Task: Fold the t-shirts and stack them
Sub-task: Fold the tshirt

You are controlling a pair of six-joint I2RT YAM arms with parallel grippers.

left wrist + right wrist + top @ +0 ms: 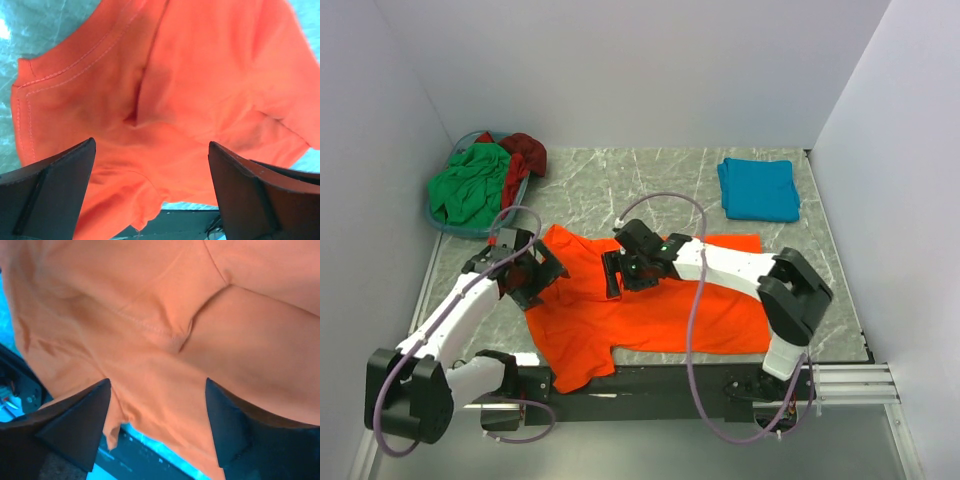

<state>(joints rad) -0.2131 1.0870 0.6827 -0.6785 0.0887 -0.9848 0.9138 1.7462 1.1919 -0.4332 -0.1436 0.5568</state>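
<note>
The bright orange t-shirt (650,310) lies spread on the marble table near the front, somewhat rumpled, one sleeve hanging toward the near edge. My left gripper (535,272) is open over its left sleeve and shoulder; the left wrist view shows the jaws wide apart (151,142) with orange cloth (190,90) between and nothing held. My right gripper (620,268) is open over the shirt's upper body; its jaws (157,381) stand wide apart above orange cloth (210,330). The teal blue shirt (758,188) lies folded at the back right. The green shirt (470,185) and dark red shirt (525,155) lie crumpled at the back left.
A blue plastic basket (450,230) at the back left holds the green and dark red shirts. White walls close in the left, back and right sides. A black rail (670,380) runs along the near edge under the shirt's hanging sleeve.
</note>
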